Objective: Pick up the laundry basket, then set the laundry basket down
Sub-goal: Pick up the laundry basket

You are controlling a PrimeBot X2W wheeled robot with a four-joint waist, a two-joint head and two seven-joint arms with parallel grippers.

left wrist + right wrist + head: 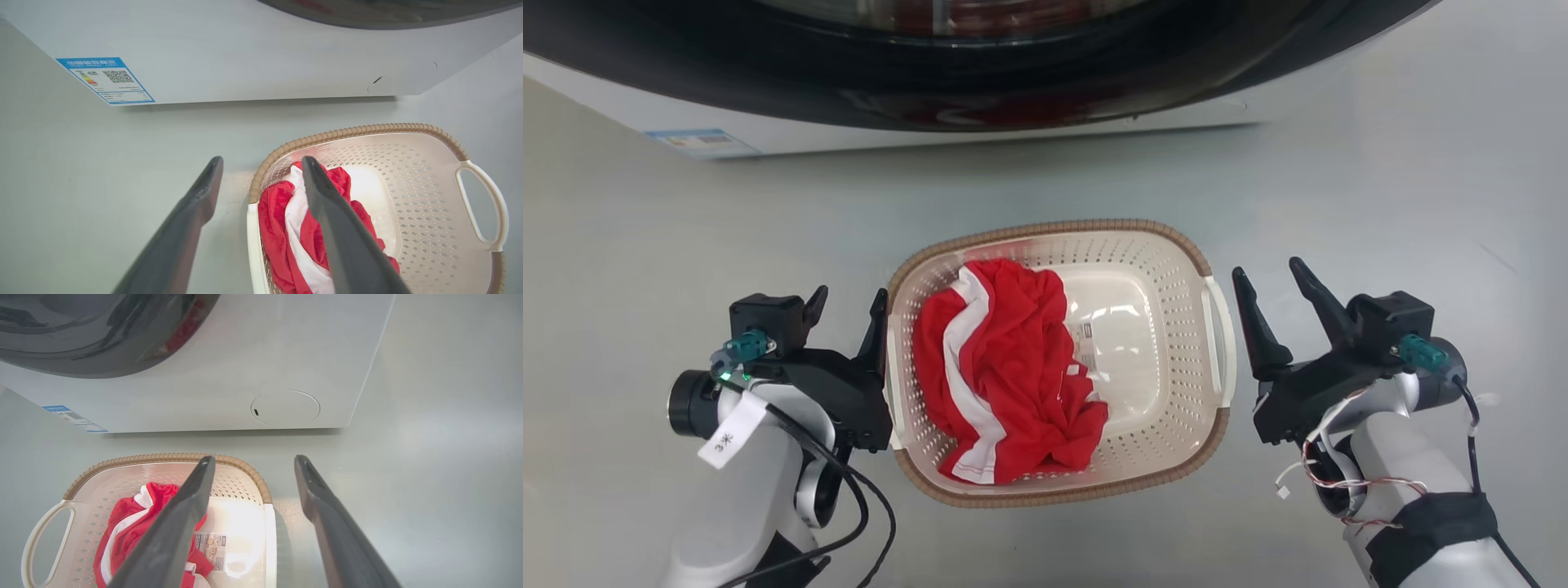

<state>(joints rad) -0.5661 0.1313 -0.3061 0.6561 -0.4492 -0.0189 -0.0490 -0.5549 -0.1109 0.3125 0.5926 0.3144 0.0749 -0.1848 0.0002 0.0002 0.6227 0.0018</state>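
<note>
The left gripper and the right gripper sit closest, one on each short side of the laundry basket, both with jaws apart and holding nothing. The basket stands on the grey floor, just in front of the washing machine, with a crumpled red and white garment heaped in its left half and a paper label on its bare bottom.

In the left wrist view one finger runs outside the basket wall and the other over the garment, so the left handle lies between them. In the right wrist view the white right edge also falls between that gripper's fingers. In the head view, though, both right fingers appear just outside the right loop handle. I cannot tell if either gripper touches the plastic.

The step in hand looks like the grasp before the lift. To do it well:

- Bring the right gripper inward and down until its handle clearly sits between the fingers.
- Keep the left inner finger clear of the cloth, or it may pinch fabric with the handle.
- Close both grippers together, then raise them evenly so the basket stays level.
- Lift straight up, clear of the washing machine's front.
</note>
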